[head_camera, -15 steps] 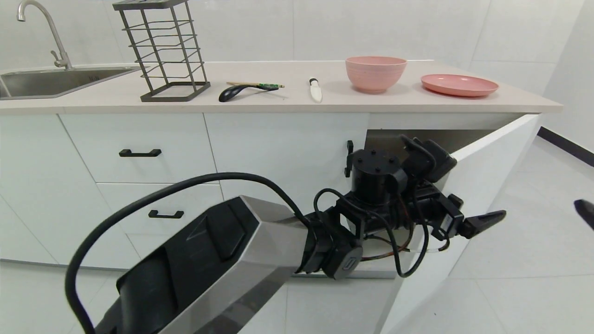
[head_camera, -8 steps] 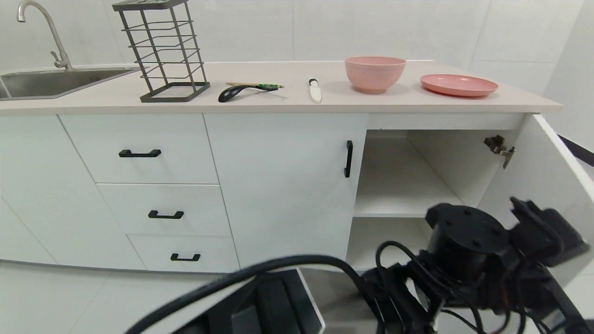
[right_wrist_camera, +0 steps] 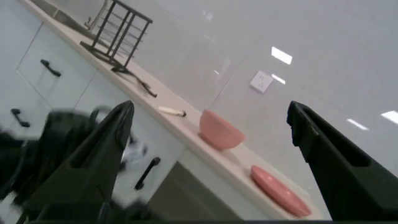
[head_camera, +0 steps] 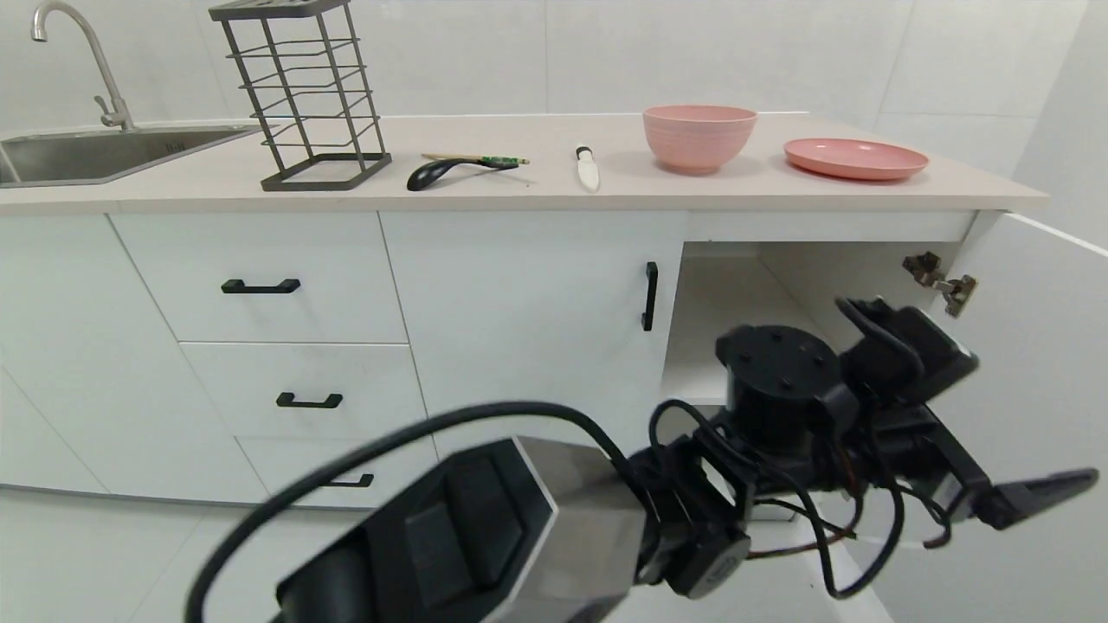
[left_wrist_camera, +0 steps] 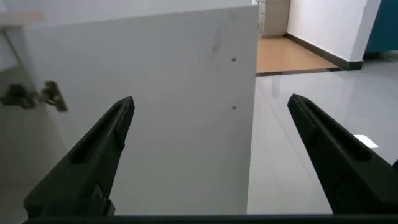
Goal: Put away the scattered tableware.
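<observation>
- The left claw [left_wrist_camera: 211, 106] is released, its two black fingers spread wide. It hangs low in front of the inner face of the open white cabinet door [head_camera: 1030, 389], below the bench [head_camera: 537, 190] edge, touching nothing.
- The right claw [right_wrist_camera: 211, 112] is also released, fingers wide apart and empty, looking along the bench from off to one side.
- The pink round bowl [head_camera: 699, 137] stands upright on the bench's right part, with the pink flat plate [head_camera: 855, 158] beside it, nearer the right end, the two apart.
- Near the middle lie a small white utensil with a dark tip [head_camera: 588, 169] and, to its left, a black spoon [head_camera: 433, 173] with a pair of wooden chopsticks [head_camera: 476, 158] resting against it.
- A tall dark wire rack [head_camera: 303, 95] stands left of the spoon, and a steel sink [head_camera: 104, 151] with a curved tap [head_camera: 78, 52] is at the far left.
- The cabinet under the plate stands open, showing a white inner shelf [head_camera: 736, 329] and a metal hinge [head_camera: 939, 281].
</observation>
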